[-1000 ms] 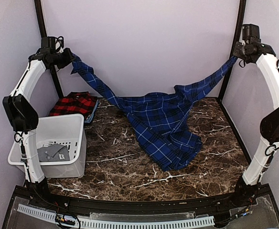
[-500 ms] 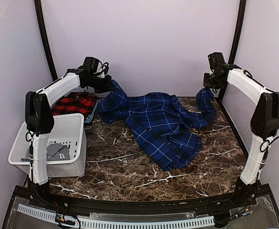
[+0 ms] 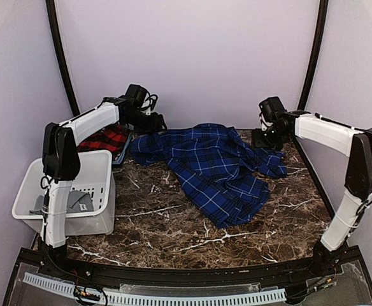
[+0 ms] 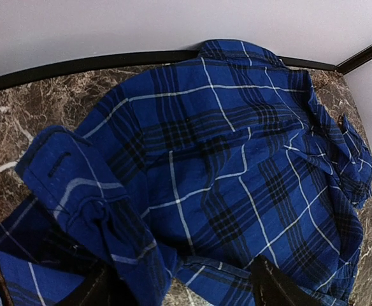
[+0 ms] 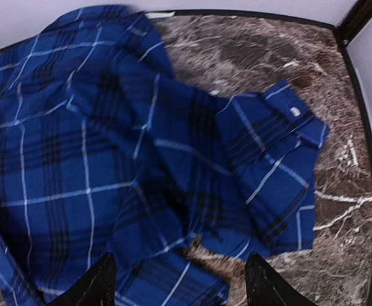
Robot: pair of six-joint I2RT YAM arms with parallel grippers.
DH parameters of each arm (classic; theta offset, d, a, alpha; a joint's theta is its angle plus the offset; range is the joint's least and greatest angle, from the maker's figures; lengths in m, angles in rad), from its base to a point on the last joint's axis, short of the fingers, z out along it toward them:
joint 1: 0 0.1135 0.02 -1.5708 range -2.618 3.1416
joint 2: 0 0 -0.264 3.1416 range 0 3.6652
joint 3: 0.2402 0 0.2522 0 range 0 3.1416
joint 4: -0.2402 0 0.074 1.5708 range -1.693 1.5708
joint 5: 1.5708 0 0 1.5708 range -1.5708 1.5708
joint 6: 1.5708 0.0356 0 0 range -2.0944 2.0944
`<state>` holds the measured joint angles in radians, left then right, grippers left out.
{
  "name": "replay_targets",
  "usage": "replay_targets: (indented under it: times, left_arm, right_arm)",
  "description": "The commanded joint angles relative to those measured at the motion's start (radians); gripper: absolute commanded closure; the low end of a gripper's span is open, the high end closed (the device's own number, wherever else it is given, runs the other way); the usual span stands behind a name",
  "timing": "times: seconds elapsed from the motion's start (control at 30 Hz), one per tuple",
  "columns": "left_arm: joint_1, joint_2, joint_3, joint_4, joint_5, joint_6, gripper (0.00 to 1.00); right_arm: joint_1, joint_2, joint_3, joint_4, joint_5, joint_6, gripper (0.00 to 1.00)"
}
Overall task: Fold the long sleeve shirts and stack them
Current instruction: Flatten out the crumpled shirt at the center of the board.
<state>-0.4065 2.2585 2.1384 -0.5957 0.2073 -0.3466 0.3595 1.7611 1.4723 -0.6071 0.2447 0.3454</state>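
Dark brown marble with white veins makes up the table, closed in by pale lilac walls. Across its far middle the dark blue shirt lies spread and rumpled, one end reaching toward the near right, its thin white lines plain to see. The left gripper hangs at the shirt's far left edge, fingers spread wide above the cloth with nothing pinched between them. A sleeve cuff lies turned over just below it. Over the shirt's far right edge the right gripper is likewise spread and holds nothing. Beneath it a buttoned cuff with a white button lies flat on the marble. At the far left corner, behind the left arm, the red-and-black shirt lies flat. Nearer on the left stands a white basket with a grey cloth in it.
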Motion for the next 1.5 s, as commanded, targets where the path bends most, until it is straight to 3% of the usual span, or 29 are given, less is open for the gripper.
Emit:
replay_targets:
  times: [0.0,0.3,0.57,0.97,1.2,1.47]
  left_arm:
    - [-0.042,-0.106,-0.034,-0.035,-0.095,0.035,0.27]
    - [-0.132,-0.182,-0.132,-0.01,-0.187,0.041,0.14]
    - [-0.131,-0.185,-0.098,-0.036,-0.37,0.033,0.05]
    - [-0.05,-0.184,0.025,-0.107,-0.295,0.045,0.01]
    - [-0.026,-0.191,0.028,-0.116,-0.195,0.039,0.02]
    - [-0.059,-0.221,-0.02,-0.096,-0.078,0.032,0.04]
  right_arm:
    - [0.08,-0.165,-0.186,0.099,-0.12,0.034,0.34]
    - [0.272,-0.31,-0.499,0.204,-0.267,0.081,0.28]
    - [0.347,-0.301,-0.615,0.292,-0.353,0.109,0.32]
    - [0.363,-0.254,-0.635,0.345,-0.392,0.12,0.67]
    - [0.41,-0.249,-0.616,0.328,-0.397,0.137,1.0]
    - [0.588,-0.219,-0.498,0.344,-0.471,0.196,1.0]
